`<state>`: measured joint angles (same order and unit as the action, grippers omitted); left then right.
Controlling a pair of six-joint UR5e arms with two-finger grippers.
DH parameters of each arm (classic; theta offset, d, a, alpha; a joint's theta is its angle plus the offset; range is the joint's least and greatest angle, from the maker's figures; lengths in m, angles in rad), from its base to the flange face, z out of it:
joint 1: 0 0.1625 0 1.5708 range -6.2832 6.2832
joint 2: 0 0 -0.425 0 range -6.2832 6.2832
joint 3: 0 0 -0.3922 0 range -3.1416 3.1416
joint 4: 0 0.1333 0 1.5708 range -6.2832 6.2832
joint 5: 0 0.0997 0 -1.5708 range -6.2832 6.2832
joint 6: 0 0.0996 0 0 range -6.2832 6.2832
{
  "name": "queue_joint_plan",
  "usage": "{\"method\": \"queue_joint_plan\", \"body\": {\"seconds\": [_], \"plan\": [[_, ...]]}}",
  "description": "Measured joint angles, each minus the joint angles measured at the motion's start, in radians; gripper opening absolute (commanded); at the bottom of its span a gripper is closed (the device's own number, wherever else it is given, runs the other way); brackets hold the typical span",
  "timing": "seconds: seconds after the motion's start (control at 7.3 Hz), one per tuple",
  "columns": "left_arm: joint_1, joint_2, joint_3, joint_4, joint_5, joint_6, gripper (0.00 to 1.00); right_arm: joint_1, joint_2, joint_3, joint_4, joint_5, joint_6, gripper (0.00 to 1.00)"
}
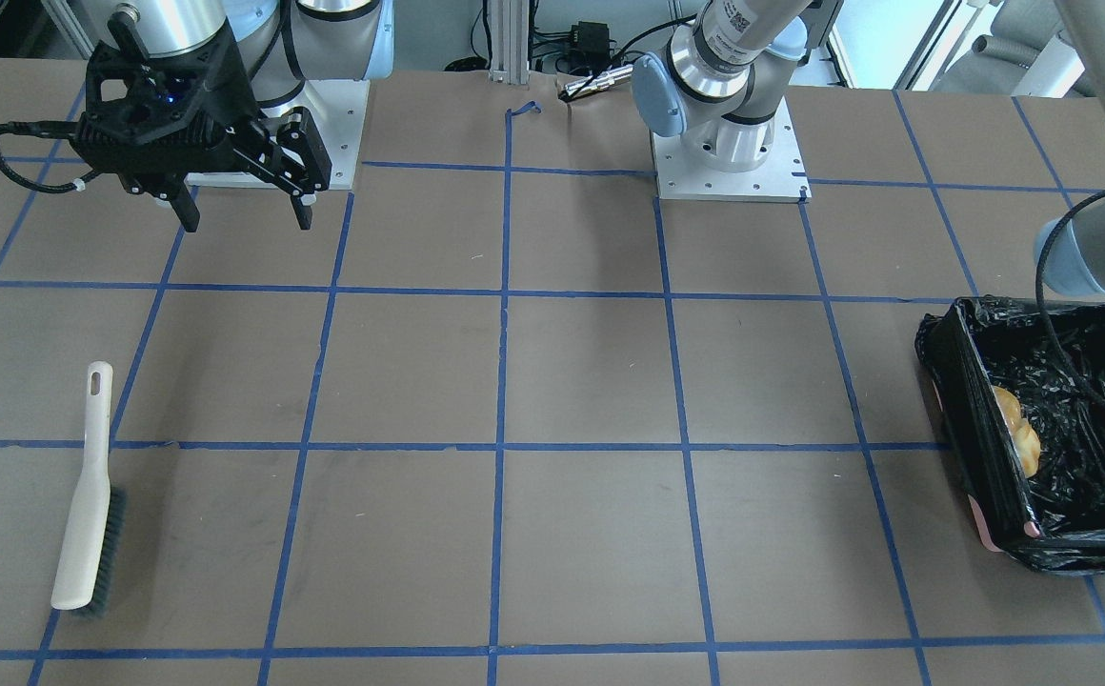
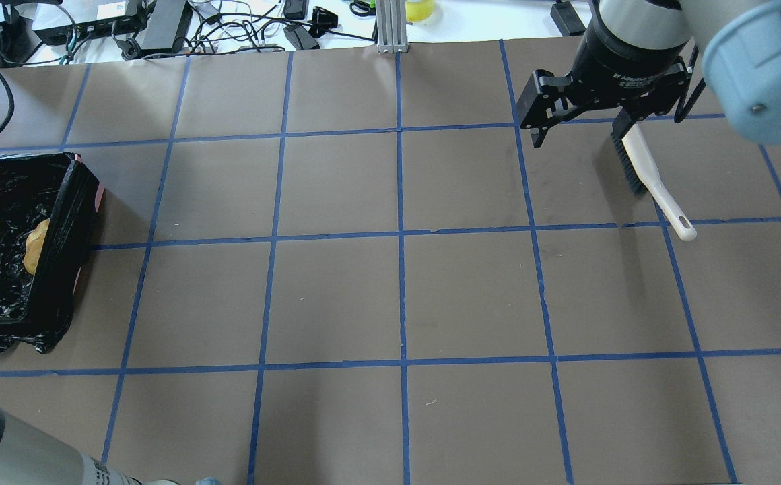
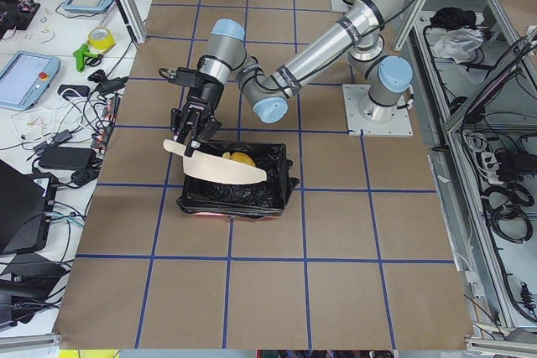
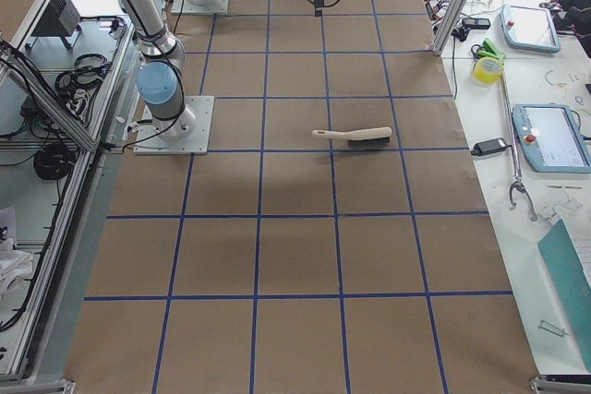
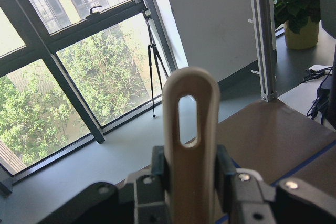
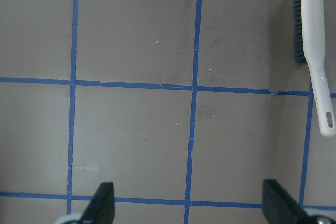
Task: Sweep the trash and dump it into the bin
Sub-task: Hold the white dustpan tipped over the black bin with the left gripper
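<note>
arms point(image 1: 733, 57): silver tubes, pale-blue joint caps | right end effector point(image 1: 249, 223): black — two fingers | base plate point(image 1: 772, 181): white, screwed

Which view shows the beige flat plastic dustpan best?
Exterior left: the whole beige flat plastic dustpan shows, held over the black-lined pink bin, handle in the left pincer. Left wrist shows only its handle; front and overhead, edge slivers; right views, nothing clear.

Tally on the table: singles, plus a pair of grippers

One bin point(image 1: 968, 412) is sitting at 3 o'clock in the front-facing view. One golden-brown trash piece point(image 1: 1017, 434) is showing inside it. One brush point(image 1: 86, 495) is lying at 8 o'clock. One dustpan point(image 3: 223, 170) and two grippers, the left gripper point(image 3: 193, 137) and the right gripper point(image 1: 248, 223), are hanging above.
</note>
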<state>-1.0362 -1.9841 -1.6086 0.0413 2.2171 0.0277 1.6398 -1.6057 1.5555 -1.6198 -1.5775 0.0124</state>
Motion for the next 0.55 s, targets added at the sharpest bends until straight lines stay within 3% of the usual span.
{"method": "queue_joint_plan", "body": {"seconds": [0.55], "plan": [[-0.004, -0.009, -0.032, 0.176, 0.001, 0.026, 0.0, 0.0, 0.001, 0.0, 0.0, 0.001, 0.0, 1.0]]}}
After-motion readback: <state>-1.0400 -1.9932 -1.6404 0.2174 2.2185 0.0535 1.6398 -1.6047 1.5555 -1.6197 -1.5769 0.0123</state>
